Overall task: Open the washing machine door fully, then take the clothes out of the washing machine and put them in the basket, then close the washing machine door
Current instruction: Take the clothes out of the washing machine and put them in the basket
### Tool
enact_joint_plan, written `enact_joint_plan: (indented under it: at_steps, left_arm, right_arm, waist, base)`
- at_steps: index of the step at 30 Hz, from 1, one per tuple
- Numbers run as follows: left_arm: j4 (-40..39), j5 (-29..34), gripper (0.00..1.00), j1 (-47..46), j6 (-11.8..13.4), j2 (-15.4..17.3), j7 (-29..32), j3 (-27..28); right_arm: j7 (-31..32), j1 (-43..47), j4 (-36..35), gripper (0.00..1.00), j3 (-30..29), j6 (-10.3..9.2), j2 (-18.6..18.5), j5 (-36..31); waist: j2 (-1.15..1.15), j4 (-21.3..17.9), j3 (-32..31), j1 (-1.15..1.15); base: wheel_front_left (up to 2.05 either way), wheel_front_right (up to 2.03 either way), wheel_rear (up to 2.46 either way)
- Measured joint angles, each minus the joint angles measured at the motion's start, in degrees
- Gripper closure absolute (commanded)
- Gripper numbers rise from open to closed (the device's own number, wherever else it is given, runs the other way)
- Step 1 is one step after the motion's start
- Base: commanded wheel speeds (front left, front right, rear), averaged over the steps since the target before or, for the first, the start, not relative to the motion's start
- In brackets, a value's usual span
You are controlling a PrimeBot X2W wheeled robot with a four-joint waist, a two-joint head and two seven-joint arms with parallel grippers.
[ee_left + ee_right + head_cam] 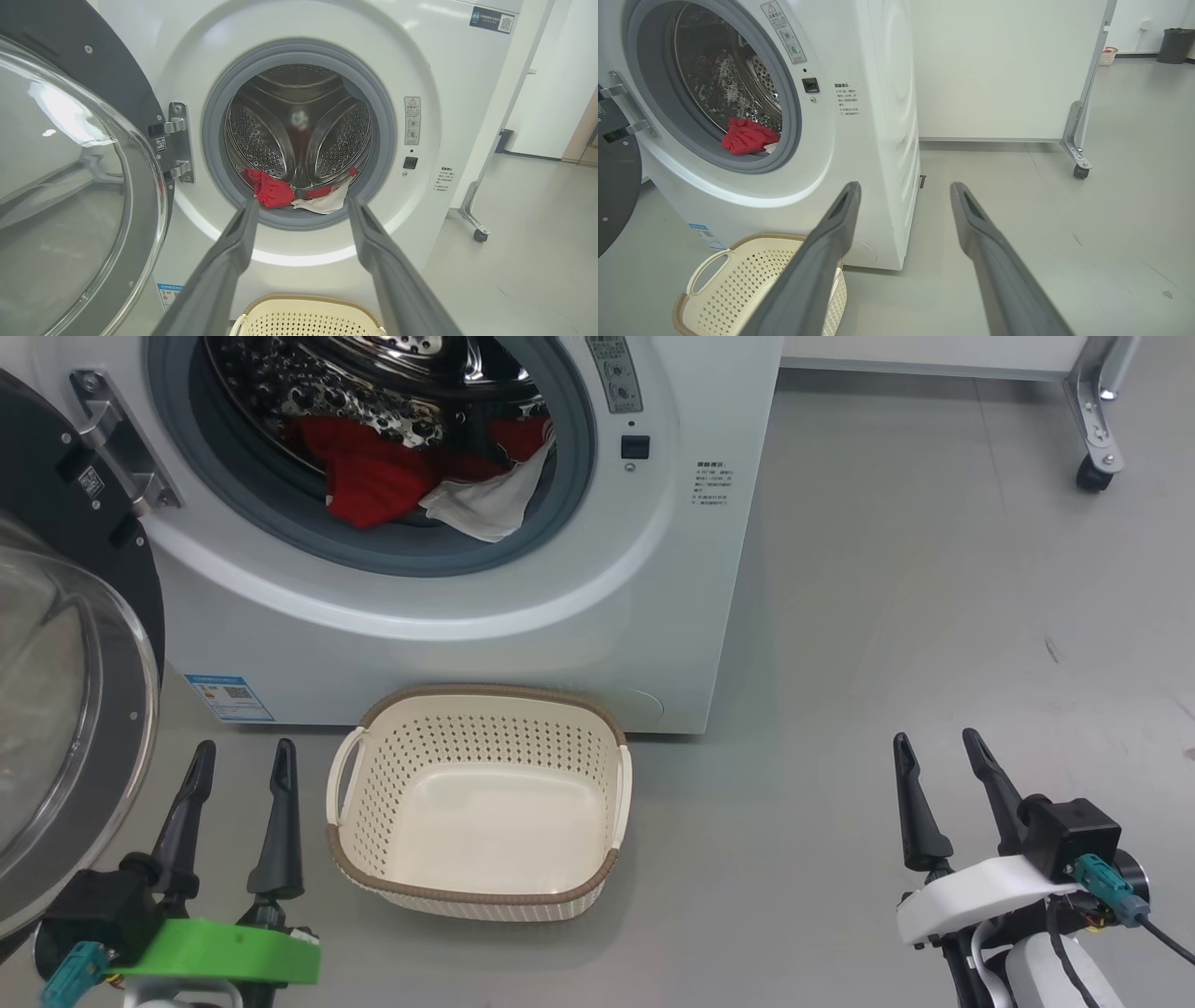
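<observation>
door (65, 691) looks swung fully open at the washer's (560, 616) left, so step 1 reads as done. step in hand = getting the clothes (383, 481) out, not yet begun.

clothes: red pieces + a white one lie at the front bottom of the drum (373, 373), w/ the white one draped on the grey gasket (448, 560) lip. basket (485, 693) sits on the floor (840, 616) tight against the washer's front bottom edge, under the opening, nothing in it.

next move, i'd say: raise an arm, go fwd over the gasket lip and close on the red bunch nearest the front. on the left it must miss the door glass.

pose: l gripper (245, 749) is low, fingers aimed at the washer, between door and basket's left side. jaws wide, holding nothing. r gripper (935, 739) is low too, well apart to the right over bare floor, jaws wide, nothing in them.
</observation>
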Motion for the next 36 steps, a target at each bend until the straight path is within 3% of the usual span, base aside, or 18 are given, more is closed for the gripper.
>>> enact_joint_plan:
  at_steps: [16,36]
  left_arm:
    - [0.0,0.2,0.0,0.0,0.0,0.0,0.0,-0.3]
    - [0.0,0.5,0.0,0.0,0.0,0.0,0.0,-0.8]
  right_arm:
    - [0.0,0.0,0.2,0.0,0.2,0.44,0.1,0.0]
    - [0.0,-0.1,0.2,0.0,0.0,0.45,0.2,0.0]
  waist:
    - [0.0,0.4,0.2,0.0]
    - [0.0,0.3,1.2,0.0]
  base:
    - [0.61,-0.61,0.0]
    - [0.05,-0.05,0.0]
